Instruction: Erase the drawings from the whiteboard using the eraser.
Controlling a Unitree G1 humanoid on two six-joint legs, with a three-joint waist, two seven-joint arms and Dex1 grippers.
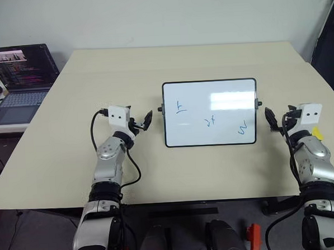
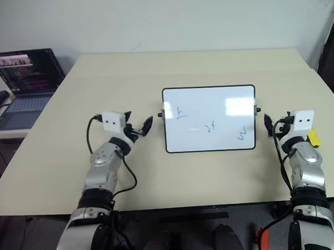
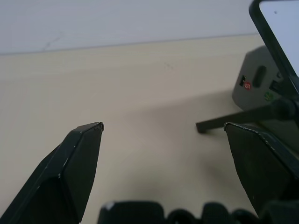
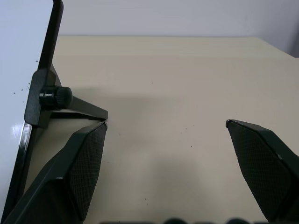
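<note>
Far left, off the table's edge: an open laptop on a lower side surface, screen lit. Beige table spread wide across the middle.

Left of the board: left gripper, black fingers spread apart, nothing between them, hovering above the tabletop just beside the whiteboard's left edge, apart from it. White camera box mounted on that wrist. Seen from the left wrist: the board's black frame corner, a grey block with a small red dot behind it, and a thin black stand leg on the table.

Centre: whiteboard, propped up tilted on its stand, black frame, small knob at each side edge. Three blue drawings on it: one upper left, one near the middle, one lower right, all well apart from each other.

Right of the board: right gripper, fingers likewise spread wide and empty, just beside the board's right edge and knob, not touching.

Further right: a bit of the yellow eraser, mostly hidden behind the right wrist, lying on the table near the right edge, well apart from the drawings; contact with the arm impossible to tell.
</note>
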